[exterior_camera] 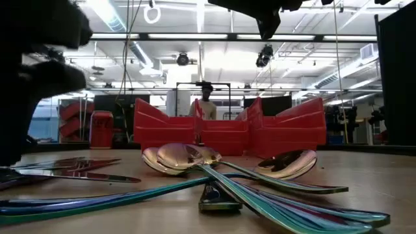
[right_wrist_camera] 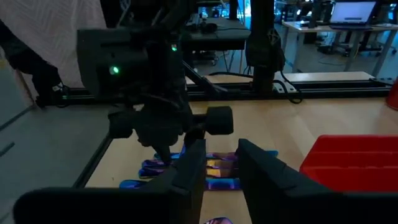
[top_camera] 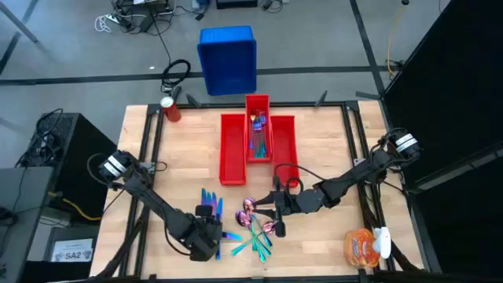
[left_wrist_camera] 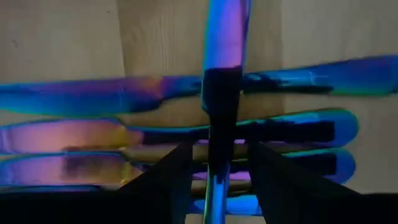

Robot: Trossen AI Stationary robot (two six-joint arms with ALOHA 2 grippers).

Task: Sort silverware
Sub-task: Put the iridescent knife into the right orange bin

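Spoons [exterior_camera: 195,158] lie frontmost at lower centre, while the left gripper [left_wrist_camera: 214,168] pinches a knife [left_wrist_camera: 225,37], still down at the knife pile; right gripper [right_wrist_camera: 221,165] hovers narrowly open.

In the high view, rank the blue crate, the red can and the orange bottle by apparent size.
1. Blue crate, clearly the largest, on the floor beyond the table.
2. Orange bottle, lying at the table's near right corner.
3. Red can, smallest, at the far left corner.
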